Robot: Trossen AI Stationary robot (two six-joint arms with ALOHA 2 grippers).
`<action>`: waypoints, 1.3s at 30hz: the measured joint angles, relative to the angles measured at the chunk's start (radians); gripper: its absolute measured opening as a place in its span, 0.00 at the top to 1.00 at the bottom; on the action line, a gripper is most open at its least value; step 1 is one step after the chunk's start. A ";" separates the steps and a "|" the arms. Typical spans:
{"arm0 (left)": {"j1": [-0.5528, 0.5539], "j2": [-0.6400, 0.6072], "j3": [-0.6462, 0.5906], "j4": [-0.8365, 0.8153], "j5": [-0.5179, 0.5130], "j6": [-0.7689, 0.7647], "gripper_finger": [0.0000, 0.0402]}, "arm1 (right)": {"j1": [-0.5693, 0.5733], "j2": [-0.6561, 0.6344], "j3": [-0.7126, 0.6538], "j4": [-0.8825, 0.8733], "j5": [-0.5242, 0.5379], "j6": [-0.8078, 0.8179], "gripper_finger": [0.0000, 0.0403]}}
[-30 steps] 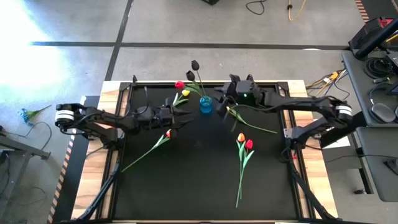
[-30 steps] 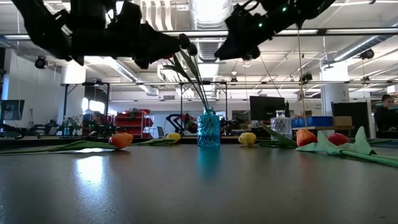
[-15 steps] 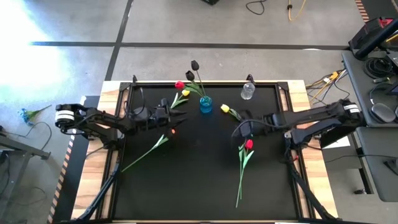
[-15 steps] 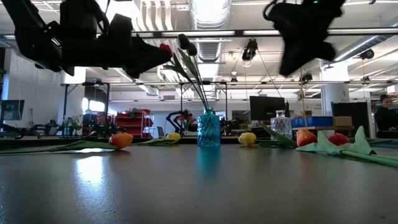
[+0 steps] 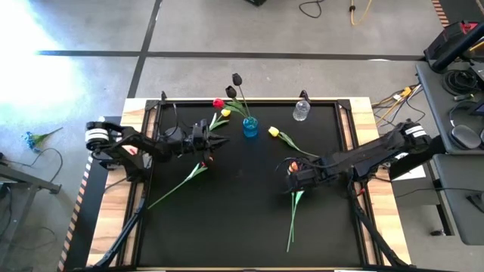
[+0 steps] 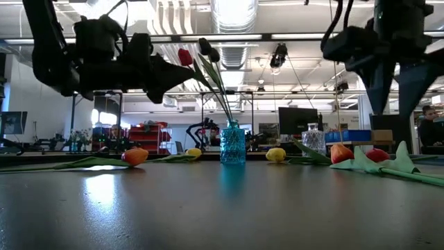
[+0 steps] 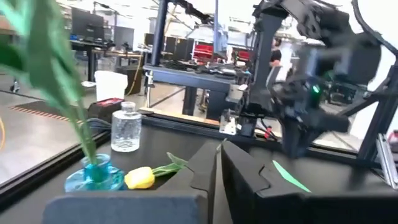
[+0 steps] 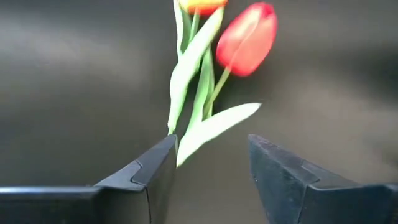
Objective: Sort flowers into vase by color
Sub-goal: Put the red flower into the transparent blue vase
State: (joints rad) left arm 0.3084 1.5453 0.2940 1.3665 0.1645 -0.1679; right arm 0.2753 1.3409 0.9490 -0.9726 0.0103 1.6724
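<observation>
Tulips are counted as eight: two near-black ones and one red are stood in the blue vase [image 5: 250, 126] near the table's [image 5: 242, 234] far edge, and five are laid on the black surface. A yellow tulip [image 5: 225, 113] lies beside the vase, another yellow tulip [image 5: 274, 132] on its other side, an orange tulip [image 5: 204, 162] toward the left edge. A red tulip [image 8: 247, 38] and an orange-yellow one lie together right of centre. The right gripper [image 8: 211, 165] is held low over that pair, its fingers spread. The left gripper [image 7: 217, 163] is raised near the vase, fingers pressed together.
</observation>
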 joint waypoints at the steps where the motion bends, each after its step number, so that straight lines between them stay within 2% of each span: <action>1: 0.006 0.008 -0.004 0.017 0.001 -0.006 0.99 | 0.007 0.021 -0.002 0.022 -0.012 0.015 0.55; 6: 0.038 0.019 -0.040 0.084 0.002 -0.030 0.99 | 0.027 0.114 -0.003 0.100 -0.046 0.071 0.58; 12: 0.054 0.016 -0.057 0.098 0.003 -0.051 0.99 | 0.028 0.198 -0.005 0.113 -0.097 0.083 0.62; 26: 0.055 0.018 -0.057 0.092 0.002 -0.063 0.99 | 0.018 0.234 -0.024 0.171 -0.062 0.092 0.75; 30: 0.055 0.018 -0.057 0.091 0.003 -0.070 0.99 | 0.014 0.234 -0.034 0.171 -0.059 0.108 0.73; 39: 0.055 0.018 -0.057 0.091 0.002 -0.070 0.99 | 0.014 0.232 -0.083 0.240 -0.061 0.113 0.62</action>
State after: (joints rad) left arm 0.3637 1.5635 0.2367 1.4578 0.1669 -0.2379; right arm 0.2893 1.5730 0.8660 -0.7324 -0.0509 1.7858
